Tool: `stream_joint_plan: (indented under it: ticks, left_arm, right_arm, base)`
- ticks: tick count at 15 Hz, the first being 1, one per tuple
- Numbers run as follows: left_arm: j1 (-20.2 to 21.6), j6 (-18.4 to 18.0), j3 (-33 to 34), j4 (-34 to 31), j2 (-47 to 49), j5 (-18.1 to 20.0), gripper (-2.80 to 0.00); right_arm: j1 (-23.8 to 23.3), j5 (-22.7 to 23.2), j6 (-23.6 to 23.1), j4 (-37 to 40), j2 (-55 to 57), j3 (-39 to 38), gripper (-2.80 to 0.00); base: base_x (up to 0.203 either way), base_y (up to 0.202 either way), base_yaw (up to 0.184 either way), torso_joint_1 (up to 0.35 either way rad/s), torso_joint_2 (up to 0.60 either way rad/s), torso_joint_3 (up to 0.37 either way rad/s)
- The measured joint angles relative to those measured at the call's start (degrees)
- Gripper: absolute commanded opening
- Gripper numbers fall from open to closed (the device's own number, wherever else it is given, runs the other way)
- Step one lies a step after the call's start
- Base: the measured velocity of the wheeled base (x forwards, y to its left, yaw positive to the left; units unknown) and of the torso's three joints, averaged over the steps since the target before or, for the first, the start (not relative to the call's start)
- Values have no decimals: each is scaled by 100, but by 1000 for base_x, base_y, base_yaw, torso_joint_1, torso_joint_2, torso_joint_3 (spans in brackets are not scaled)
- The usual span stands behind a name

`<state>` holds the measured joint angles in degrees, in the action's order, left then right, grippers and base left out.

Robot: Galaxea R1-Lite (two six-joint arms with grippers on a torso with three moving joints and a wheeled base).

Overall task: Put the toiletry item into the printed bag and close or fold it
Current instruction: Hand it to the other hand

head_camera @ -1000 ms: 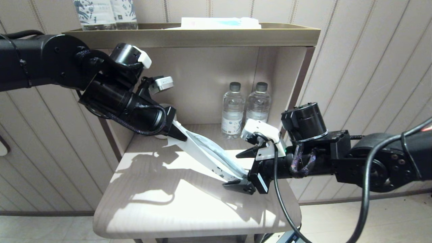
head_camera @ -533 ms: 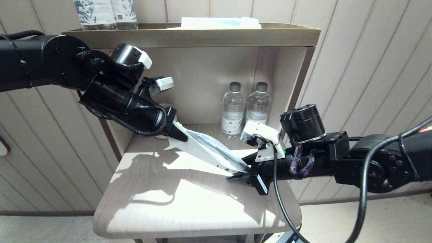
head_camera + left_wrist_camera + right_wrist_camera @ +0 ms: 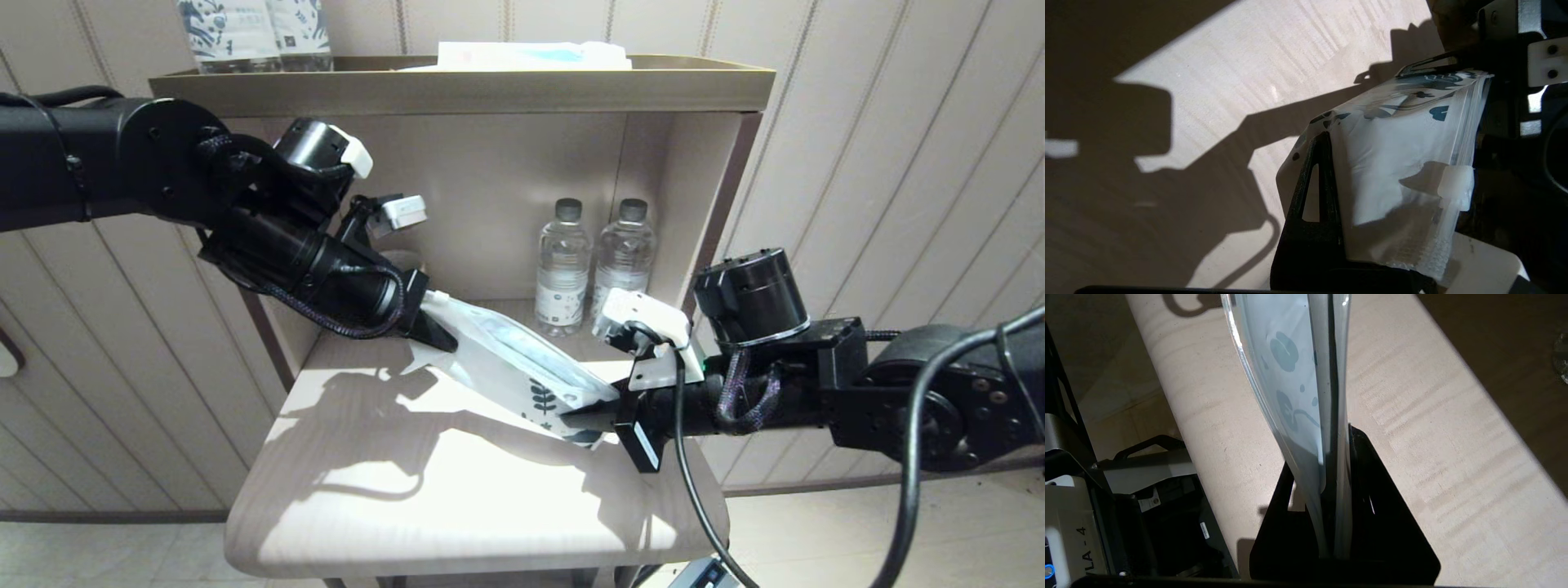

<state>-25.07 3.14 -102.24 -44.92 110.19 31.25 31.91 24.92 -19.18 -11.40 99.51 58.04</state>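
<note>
Printed bag [image 3: 522, 377] held off the counter [image 3: 457, 506], stretched between both hands, slanting from 10 o'clock down to 4 o'clock. Left hand [image 3: 431, 320] clamps its plain upper end; right hand [image 3: 589, 418] pinches the leaf-printed lower end. Toothbrush not discernible. Two water bottles [image 3: 594, 265] stand behind.

Two water bottles [image 3: 594, 263] stand side by side at twelve o'clock on the pale worktop [image 3: 457, 506]; a white-and-blue package [image 3: 531, 55] lies on the tray [image 3: 465, 86] above.
</note>
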Motion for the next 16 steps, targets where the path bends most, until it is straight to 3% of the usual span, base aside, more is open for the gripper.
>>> stream_joint_plan:
  ticks: [5,6,9,11,15,16]
  left_arm:
    - [-7,-722,388,61,-22,179,-280]
    - [-4,-746,429,63,-30,196,0]
    - [-4,-771,623,173,-119,317,0]
    - [12,-906,901,447,-247,642,0]
    - [182,-2024,2091,1537,-645,1453,0]
    - [221,-2152,2347,1883,-712,1592,0]
  right_arm:
    - [11,-2,-4,-4,-161,-233,-280]
    - [27,-16,-4,-4,-210,-277,-280]
    - [48,-33,-9,-4,-305,-314,-280]
    - [59,-33,-20,-4,-332,-320,-280]
    - [68,-26,-37,11,-356,-331,-280]
    - [72,-17,-34,37,-362,-335,-280]
  base:
    - [0,0,0,0,0,0]
    - [0,0,0,0,0,0]
    - [0,0,0,0,0,0]
    - [0,0,0,0,0,0]
    - [0,0,0,0,0,0]
    - [0,0,0,0,0,0]
